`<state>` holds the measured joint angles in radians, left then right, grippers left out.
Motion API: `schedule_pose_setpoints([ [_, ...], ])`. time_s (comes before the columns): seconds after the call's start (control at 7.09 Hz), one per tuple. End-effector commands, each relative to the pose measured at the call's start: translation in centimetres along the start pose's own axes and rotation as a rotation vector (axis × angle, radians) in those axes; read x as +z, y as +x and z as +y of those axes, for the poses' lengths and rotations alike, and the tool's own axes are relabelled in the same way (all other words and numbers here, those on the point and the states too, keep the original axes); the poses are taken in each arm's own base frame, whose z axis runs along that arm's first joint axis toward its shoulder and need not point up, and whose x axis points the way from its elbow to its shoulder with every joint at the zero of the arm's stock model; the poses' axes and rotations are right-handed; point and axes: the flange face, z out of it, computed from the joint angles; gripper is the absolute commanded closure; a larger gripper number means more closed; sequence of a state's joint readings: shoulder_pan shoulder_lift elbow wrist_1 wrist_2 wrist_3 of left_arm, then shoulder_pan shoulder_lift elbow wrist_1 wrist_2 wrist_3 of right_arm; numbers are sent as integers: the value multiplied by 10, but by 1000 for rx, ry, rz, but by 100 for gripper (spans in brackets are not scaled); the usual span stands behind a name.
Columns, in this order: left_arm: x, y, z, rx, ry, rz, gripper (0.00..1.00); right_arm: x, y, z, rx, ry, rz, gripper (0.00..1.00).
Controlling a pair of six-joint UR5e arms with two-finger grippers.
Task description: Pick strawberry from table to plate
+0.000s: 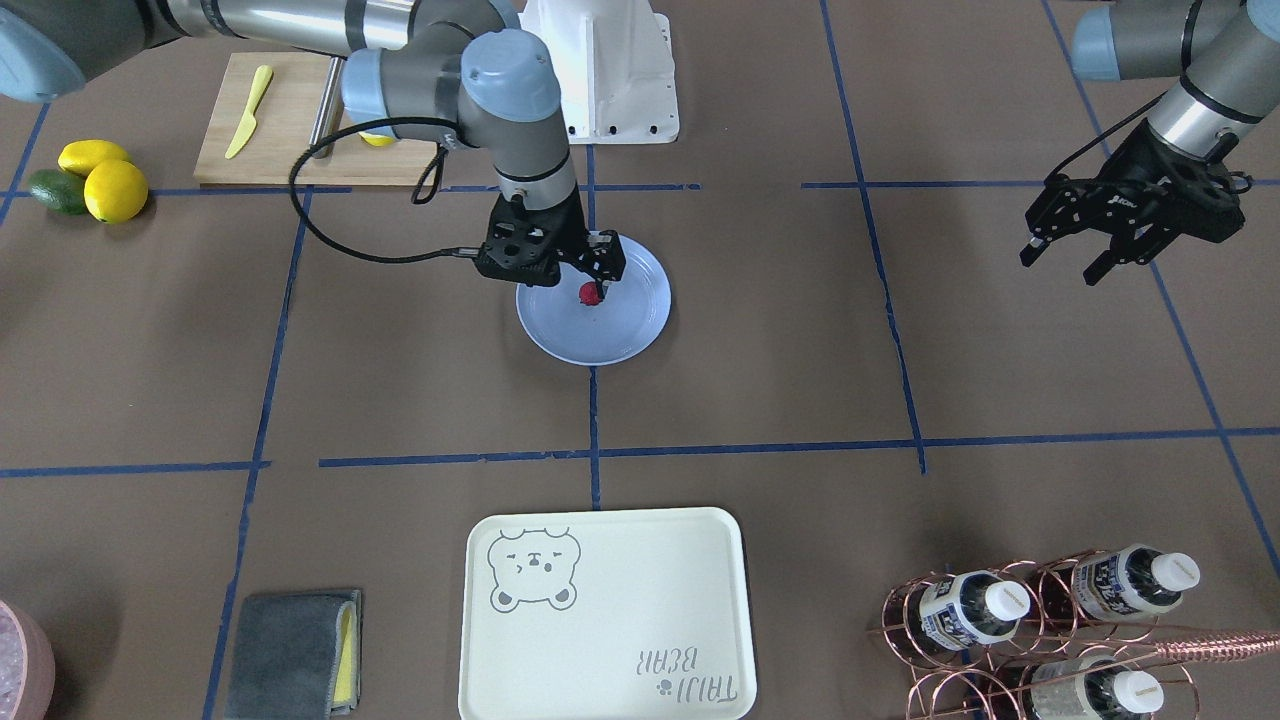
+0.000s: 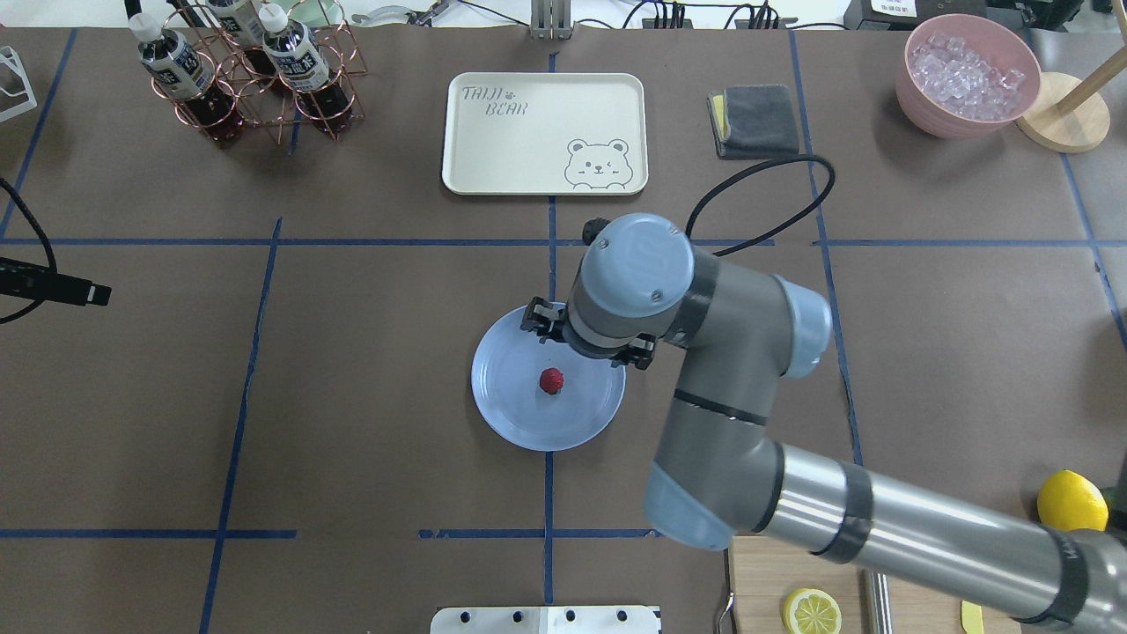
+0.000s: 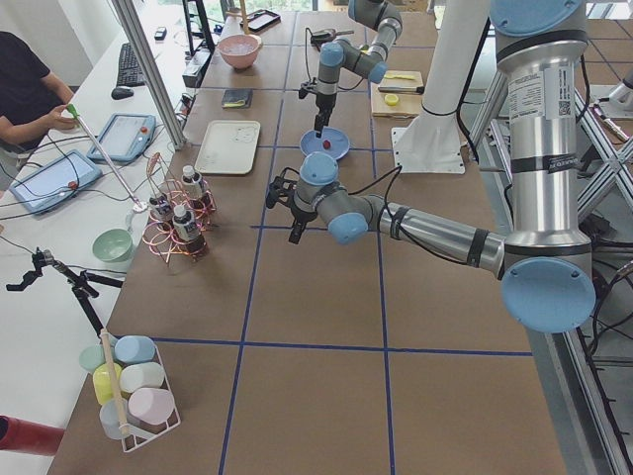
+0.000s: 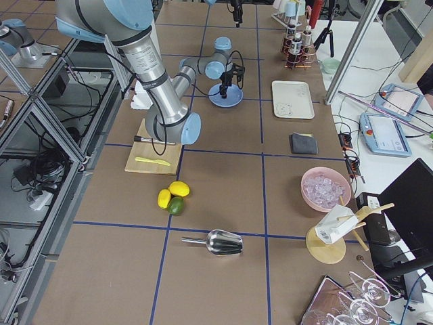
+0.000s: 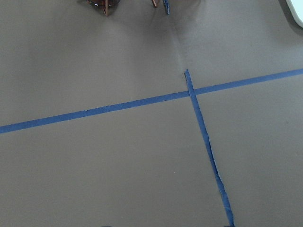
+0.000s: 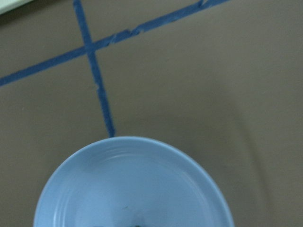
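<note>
Nearly finished: the strawberry (image 1: 589, 293) rests on the plate (image 1: 600, 355) at the right pincer (image 1: 598, 287) tips; the pincer is released.

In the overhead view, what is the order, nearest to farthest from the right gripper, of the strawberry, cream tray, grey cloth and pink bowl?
1. strawberry, on the plate under the right gripper.
2. cream tray, straight ahead at the far side.
3. grey cloth, right of the tray.
4. pink bowl, far right corner.

White side desk (image 3: 45, 371), aluminium frame posts (image 3: 148, 69), even light.
</note>
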<state>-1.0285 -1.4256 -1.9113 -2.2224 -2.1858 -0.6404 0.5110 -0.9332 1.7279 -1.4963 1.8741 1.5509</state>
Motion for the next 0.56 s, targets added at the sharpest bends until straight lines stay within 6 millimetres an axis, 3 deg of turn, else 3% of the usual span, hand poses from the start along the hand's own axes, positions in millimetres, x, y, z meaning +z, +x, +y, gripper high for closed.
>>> schedule_pose_setpoints([
  [0.0, -21, -40, 13, 108, 8, -40, 16, -94, 103, -60, -92, -24, -11, 0],
  [0.14, -45, -71, 16, 143, 16, -27, 9, -117, 159, -88, -142, -10, 22, 0],
  [0.28, -81, -119, 11, 210, 80, -89, 1, -136, 236, -112, -215, 3, 71, 0],
  [0.42, -88, -160, 11, 221, 60, -137, 1, -152, 311, -135, -321, -13, 112, 0],
])
